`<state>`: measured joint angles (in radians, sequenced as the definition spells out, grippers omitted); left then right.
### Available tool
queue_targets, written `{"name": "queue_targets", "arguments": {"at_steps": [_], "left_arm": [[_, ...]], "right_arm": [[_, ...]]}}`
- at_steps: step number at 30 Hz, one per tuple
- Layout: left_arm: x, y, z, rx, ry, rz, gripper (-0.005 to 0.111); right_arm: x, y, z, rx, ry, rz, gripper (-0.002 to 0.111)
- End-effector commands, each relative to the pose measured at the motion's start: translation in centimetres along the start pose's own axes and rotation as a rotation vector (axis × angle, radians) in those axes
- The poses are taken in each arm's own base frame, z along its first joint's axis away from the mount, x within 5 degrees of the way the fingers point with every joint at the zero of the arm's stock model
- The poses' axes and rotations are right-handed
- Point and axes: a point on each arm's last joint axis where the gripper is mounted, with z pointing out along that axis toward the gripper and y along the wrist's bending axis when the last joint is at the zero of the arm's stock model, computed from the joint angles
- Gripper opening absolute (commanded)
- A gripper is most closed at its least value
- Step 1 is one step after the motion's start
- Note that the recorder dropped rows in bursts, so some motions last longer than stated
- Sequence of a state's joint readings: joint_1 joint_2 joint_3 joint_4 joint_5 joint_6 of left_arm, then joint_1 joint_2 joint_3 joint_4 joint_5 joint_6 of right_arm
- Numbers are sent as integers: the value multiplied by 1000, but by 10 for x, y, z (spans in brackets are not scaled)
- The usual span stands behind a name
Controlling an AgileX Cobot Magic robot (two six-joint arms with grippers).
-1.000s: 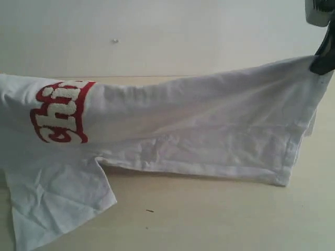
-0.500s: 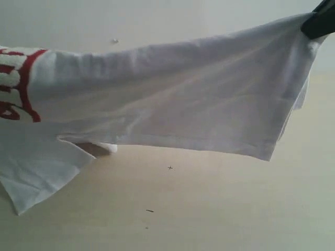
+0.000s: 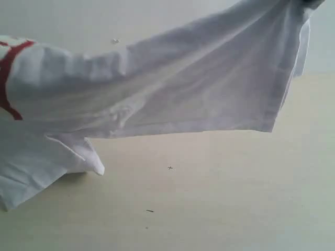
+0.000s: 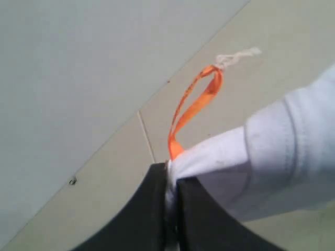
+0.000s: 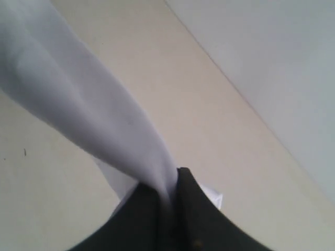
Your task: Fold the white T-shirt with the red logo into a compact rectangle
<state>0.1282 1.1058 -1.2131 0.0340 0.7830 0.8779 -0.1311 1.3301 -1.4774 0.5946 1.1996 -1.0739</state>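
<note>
Underneath, a smooth pale beige surface point(image 3: 220, 204) dotted with a small dark fleck point(image 3: 149, 210) and a tiny cross-shaped mark point(image 3: 170, 168), backed by a plain pale wall point(image 3: 78, 21). Strung above it, the large white cotton T-shirt point(image 3: 183, 89), long axis climbing from lower left to upper right in the exterior view, a sleeve part drooping to the surface at left, the red-outlined logo point(image 3: 6, 73) cut off by the left edge. Dark left hand point(image 4: 171, 191) pinched tight on white fabric beside the orange loop tag point(image 4: 194, 107); dark right hand point(image 5: 170, 196) clamped on a bunched fold of the shirt.
</note>
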Motion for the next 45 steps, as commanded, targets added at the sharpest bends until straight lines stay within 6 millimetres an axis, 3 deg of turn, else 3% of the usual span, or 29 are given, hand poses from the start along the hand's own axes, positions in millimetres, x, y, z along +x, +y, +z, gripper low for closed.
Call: {"name": "queue_targets", "arguments": {"at_steps": [1,6,13,17,22,25,28,31,36,41,45], "left_arm": [[-7,-4,6,51,-73,13,0],[-18,13,5,-59,-141,-38,0],[-19,18,4,-88,-137,-38,0],[-13,14,-7,-66,-81,-25,0],[-11,10,-41,-111,-134,-63,0],[-7,6,-58,-124,-155,-121,0],[-2,-4,-61,-52,-129,-158,0],[1,-19,-53,96,-93,-204,0],[-3,-38,-28,374,-49,-242,0],[-5,-29,0,362,16,-201,0],[-6,-25,41,374,47,-170,0]], "right_arm": [[1,-9,9,0,6,80,0],[-12,-27,-3,157,-12,172,0],[-23,-29,-5,109,-42,206,0],[-23,-20,-13,79,-24,193,0],[-29,6,-34,88,-79,152,0],[-28,23,-37,66,-78,124,0],[-20,34,-38,50,-63,150,0],[-12,35,-29,18,-27,238,0],[1,21,2,-16,70,398,0],[5,-4,22,35,168,402,0],[5,-24,52,-6,198,453,0]]}}
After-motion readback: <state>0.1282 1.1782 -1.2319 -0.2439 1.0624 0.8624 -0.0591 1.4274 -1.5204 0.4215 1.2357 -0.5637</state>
